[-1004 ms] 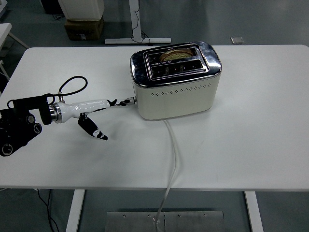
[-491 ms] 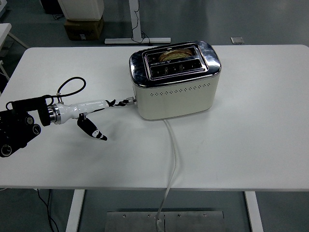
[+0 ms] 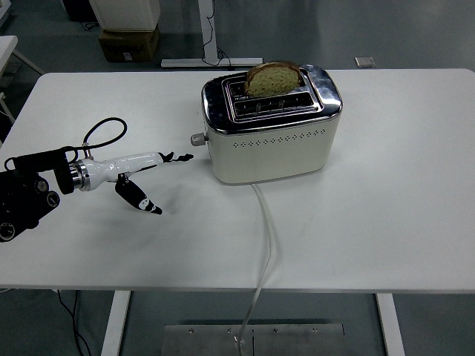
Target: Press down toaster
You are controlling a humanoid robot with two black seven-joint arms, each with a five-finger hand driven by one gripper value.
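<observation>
**Toast standing up in the toaster, left hand just clear of the lever**

Your white table (image 3: 386,222) fills most of the view. The cream and chrome toaster (image 3: 271,137) sits a little toward 12 o'clock from the table's middle, its long axis running roughly from 9 to 3 o'clock, slots facing up. You can see a slice of bread (image 3: 273,78) standing in the far slot, its rounded top well above the chrome; what the near slot holds, you cannot tell. The lever knob (image 3: 197,139) juts out of the toaster's 9 o'clock end, high on that face. A white cord (image 3: 266,237) leaves the near side and runs toward 6 o'clock, over the table's edge.

Your left hand (image 3: 145,174) reaches in from 9 o'clock, fingers loosely spread and holding nothing. Its fingertips (image 3: 182,156) point toward the knob, near it but apart. One finger hangs down toward the table.
</observation>
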